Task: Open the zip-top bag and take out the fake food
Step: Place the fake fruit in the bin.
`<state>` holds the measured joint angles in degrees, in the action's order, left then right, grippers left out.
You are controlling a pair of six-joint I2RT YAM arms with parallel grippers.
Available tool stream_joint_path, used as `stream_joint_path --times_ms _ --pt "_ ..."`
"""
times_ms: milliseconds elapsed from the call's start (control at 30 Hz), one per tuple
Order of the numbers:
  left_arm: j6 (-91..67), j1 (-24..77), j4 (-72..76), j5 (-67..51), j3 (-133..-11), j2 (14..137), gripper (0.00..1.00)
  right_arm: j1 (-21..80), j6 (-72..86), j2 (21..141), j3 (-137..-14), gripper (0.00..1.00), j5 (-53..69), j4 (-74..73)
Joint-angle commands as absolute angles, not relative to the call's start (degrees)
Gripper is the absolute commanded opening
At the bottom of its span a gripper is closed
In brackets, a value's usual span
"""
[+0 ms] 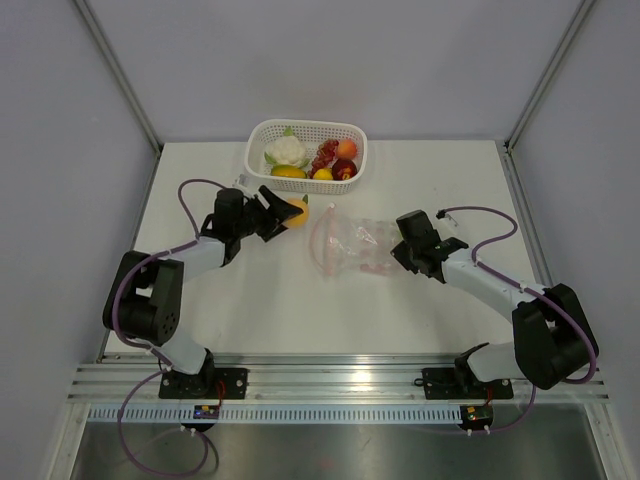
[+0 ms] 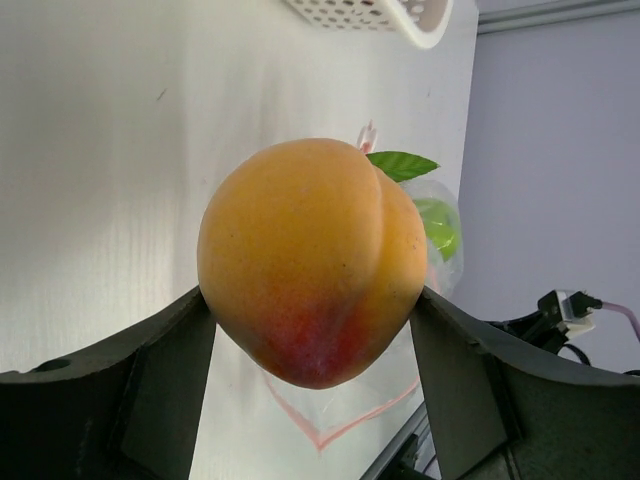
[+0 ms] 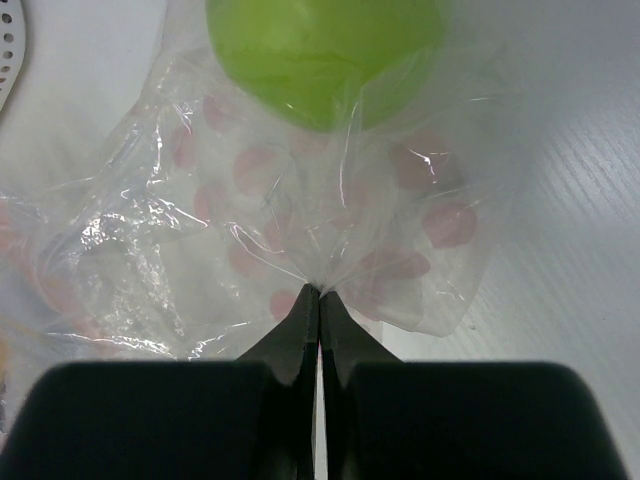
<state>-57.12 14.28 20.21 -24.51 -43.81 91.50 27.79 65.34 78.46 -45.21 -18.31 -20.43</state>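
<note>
Now, above the white, grey-walled table point(image 1: 250, 310), left pincer point(image 1: 285, 214) clasps peach point(image 2: 310, 260); right pincer point(image 3: 319, 300) pinches the zip-top bag point(image 3: 250, 190).

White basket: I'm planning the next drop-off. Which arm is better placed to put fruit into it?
Left. The left gripper holds the peach just in front of the basket; the right gripper is shut on the zip-top bag, farther away.

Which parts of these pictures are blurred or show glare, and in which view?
Top external: even, soft light, faint shadows, nothing blurred. Left wrist: the peach is fairly sharp; the basket behind looks softer. Right wrist: white glare on the creased zip-top bag; the green apple is blurred.
</note>
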Motion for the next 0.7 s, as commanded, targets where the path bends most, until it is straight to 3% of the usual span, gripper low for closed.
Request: stream_joint_path --times_ms 0,667 --pt "-58.09 14.33 22.59 -21.89 -49.21 90.08 0.56 27.69 64.69 77.26 -45.44 0.03 -17.84 -18.72" --pt "-54.23 12.04 12.13 -14.94 -86.29 113.63 0.56 27.69 63.99 75.76 -44.30 0.04 -15.29 -16.35"
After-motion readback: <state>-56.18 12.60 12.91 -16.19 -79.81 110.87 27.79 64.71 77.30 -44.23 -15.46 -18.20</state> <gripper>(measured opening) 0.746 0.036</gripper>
